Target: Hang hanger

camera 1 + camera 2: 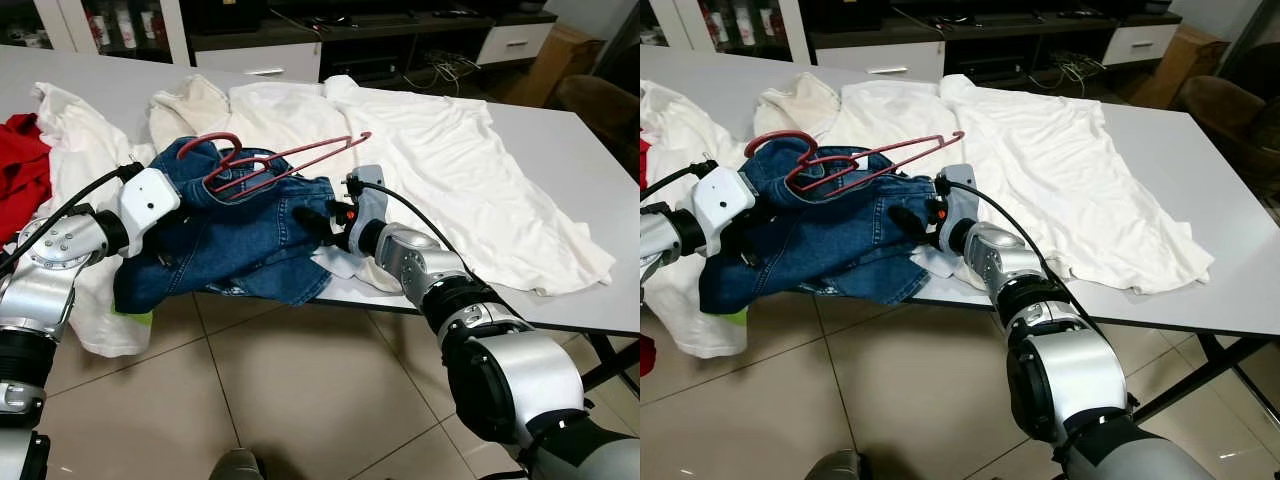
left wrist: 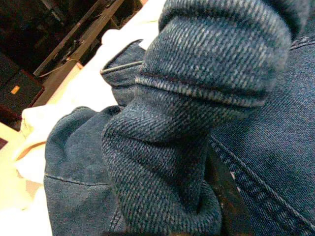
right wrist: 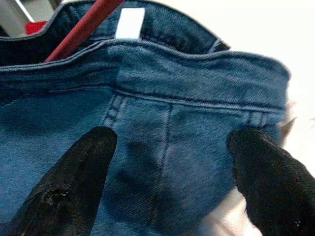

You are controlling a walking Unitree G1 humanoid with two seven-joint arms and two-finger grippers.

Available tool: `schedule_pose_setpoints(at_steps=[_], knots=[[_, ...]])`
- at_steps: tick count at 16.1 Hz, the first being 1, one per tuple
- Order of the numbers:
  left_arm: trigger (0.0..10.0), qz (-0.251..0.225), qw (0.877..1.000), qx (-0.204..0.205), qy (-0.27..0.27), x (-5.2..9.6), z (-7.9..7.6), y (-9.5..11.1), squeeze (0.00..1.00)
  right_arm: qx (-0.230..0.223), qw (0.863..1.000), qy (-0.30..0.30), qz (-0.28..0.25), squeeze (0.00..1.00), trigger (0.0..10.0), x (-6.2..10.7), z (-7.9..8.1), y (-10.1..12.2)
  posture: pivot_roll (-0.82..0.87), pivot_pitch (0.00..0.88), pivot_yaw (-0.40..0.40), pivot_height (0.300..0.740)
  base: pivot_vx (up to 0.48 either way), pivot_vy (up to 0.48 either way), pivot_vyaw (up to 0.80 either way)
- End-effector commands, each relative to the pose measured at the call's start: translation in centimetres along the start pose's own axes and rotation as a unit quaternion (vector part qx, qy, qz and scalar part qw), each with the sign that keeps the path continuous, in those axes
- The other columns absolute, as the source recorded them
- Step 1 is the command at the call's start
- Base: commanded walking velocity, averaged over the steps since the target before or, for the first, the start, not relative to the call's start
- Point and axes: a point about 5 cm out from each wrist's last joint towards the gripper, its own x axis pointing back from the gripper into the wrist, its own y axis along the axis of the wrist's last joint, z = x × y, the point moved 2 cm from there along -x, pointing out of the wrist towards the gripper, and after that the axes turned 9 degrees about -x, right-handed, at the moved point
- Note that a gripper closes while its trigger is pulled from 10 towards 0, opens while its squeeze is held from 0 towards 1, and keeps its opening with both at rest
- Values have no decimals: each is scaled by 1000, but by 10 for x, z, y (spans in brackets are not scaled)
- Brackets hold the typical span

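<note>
a dark red wire hanger (image 1: 275,160) lies across the top of a crumpled blue denim garment (image 1: 235,235) that sits at the near edge of a pale grey table (image 1: 590,190), its hook end toward the robot's left and its long arm reaching right over a spread white shirt (image 1: 440,180). part of the denim spills over the table edge and hangs above the beige tiled floor (image 1: 300,390). the left gripper (image 2: 219,196) is buried in the denim on the garment's left side; thick folds of cloth wrap around it in the left wrist view, and i cannot tell how its fingers stand. the right gripper (image 3: 167,182) sits at the garment's right side, just at the table edge, its two black fingers (image 3: 74,182) spread apart with the denim waistband between and beyond them, not clamped on it. a red cloth (image 1: 22,170) lies at the far left of the table beside another white garment (image 1: 80,150) that droops over the edge. the right half of the table past the white shirt is bare, and the floor in front of the table is open.
</note>
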Motion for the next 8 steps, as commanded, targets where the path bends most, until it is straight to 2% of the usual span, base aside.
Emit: schedule_pose_setpoints(at_steps=[1,2,3,8], knots=[[8157,-15,1000,-8,7,-2,3,7,0,-20,1000,5,1,0,3882,2,-1,-1,154,0,-77,740,0,0,0],[8157,-15,1000,-9,7,-2,3,8,0,-19,1000,7,-3,0,3098,2,-1,0,152,0,-78,740,0,0,0],[8118,-16,1000,-9,7,-3,3,8,0,-23,1000,8,-4,0,0,2,-1,0,152,0,-78,740,0,0,0],[8078,-17,1000,-12,10,-4,4,9,0,-48,998,13,-35,0,0,5,-3,10,150,0,-78,740,0,0,0]])
